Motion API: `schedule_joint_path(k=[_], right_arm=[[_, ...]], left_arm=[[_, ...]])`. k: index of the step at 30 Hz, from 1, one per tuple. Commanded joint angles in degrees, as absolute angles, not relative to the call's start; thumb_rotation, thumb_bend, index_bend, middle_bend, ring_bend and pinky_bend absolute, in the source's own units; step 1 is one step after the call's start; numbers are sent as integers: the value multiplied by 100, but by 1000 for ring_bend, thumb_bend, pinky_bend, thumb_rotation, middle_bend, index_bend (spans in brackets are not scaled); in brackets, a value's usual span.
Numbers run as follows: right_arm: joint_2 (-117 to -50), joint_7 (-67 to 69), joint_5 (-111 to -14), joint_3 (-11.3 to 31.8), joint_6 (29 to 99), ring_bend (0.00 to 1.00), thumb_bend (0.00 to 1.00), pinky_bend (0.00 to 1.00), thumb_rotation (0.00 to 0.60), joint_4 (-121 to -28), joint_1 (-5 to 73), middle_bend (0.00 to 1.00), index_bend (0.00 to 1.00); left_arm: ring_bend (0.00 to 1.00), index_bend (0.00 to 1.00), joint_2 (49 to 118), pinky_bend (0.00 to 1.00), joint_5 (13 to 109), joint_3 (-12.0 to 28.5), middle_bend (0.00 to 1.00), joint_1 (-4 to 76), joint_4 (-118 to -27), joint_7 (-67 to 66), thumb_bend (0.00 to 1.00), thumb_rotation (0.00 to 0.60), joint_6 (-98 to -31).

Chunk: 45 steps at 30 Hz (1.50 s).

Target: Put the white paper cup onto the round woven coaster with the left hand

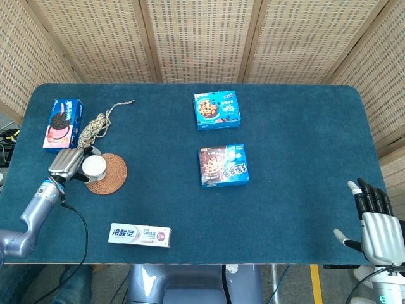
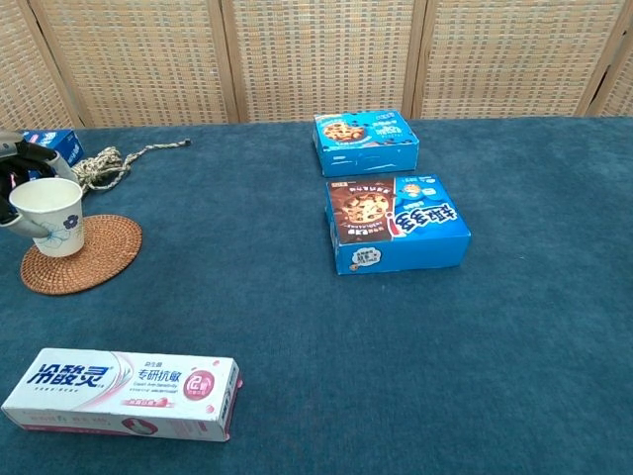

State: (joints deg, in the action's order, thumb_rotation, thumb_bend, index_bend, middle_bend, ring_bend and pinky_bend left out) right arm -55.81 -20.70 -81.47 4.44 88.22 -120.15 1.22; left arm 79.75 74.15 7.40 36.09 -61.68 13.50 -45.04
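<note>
The white paper cup (image 2: 49, 215) with a blue flower print stands upright over the left part of the round woven coaster (image 2: 94, 259). In the head view the cup (image 1: 95, 166) sits at the coaster's (image 1: 111, 177) left edge. My left hand (image 1: 67, 163) grips the cup from the left. Only its fingers (image 2: 18, 224) show at the left edge of the chest view. Whether the cup's base rests on the coaster is not clear. My right hand (image 1: 377, 221) hangs off the table's front right corner, fingers spread and holding nothing.
A toothpaste box (image 2: 121, 393) lies in front of the coaster. A coiled rope (image 1: 95, 126) and a blue biscuit box (image 1: 63, 124) lie behind it. Two blue cookie boxes (image 1: 218, 110) (image 1: 223, 166) sit mid-table.
</note>
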Motion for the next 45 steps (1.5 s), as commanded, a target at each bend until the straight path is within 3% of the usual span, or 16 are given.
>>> schedule_joint_path(k=[1,3,9,14,25,28,35,39,45], right_arm=[[-5579,-2073,-8147,443,8824,0,0,0,600,-12019,122,0,38],[-5576,-2075,-8146,445,8834,0,0,0,600,-12022,119,0,38],[-5577,-2087,-8132,439,8815,0,0,0,600,-12023,128,0,38],[-5577,-2087,-8128,441,8826,0,0,0,600,-12026,125,0,38],[-5538,-2030,-8193,425,8870,0,0,0,600,-12065,101,0,38],[-5518,-1995,-8226,423,8894,0,0,0,600,-12074,89,0,38],[-5498,-1957,-8289,410,8898,0,0,0,600,-12060,86,0,37],[-5485,-1921,-8321,406,8916,0,0,0,600,-12048,75,0,37],[-5450,-1749,-8370,407,8942,0,0,0,600,-12048,55,0,36]], left_arm=[[501,323,7991,532,7370,757,428,3637,-6166,1296,32,600,-4474],[404,279,7993,498,7358,758,350,3654,-6186,1273,30,600,-4453],[110,13,7961,360,7390,751,27,3672,-6287,1455,0,600,-4395],[13,0,7901,295,7536,709,0,3653,-6314,1726,0,600,-4444],[0,0,7212,2,8071,630,0,3263,-6702,2517,0,600,-5382],[0,0,6834,0,8177,616,0,2925,-7040,2454,0,600,-6043],[0,0,6129,0,7705,494,0,2157,-8458,1268,0,600,-6825],[0,0,6050,0,7436,426,0,1688,-9179,514,0,600,-7472],[0,0,5894,0,7616,186,0,1326,-9643,300,0,600,-7810]])
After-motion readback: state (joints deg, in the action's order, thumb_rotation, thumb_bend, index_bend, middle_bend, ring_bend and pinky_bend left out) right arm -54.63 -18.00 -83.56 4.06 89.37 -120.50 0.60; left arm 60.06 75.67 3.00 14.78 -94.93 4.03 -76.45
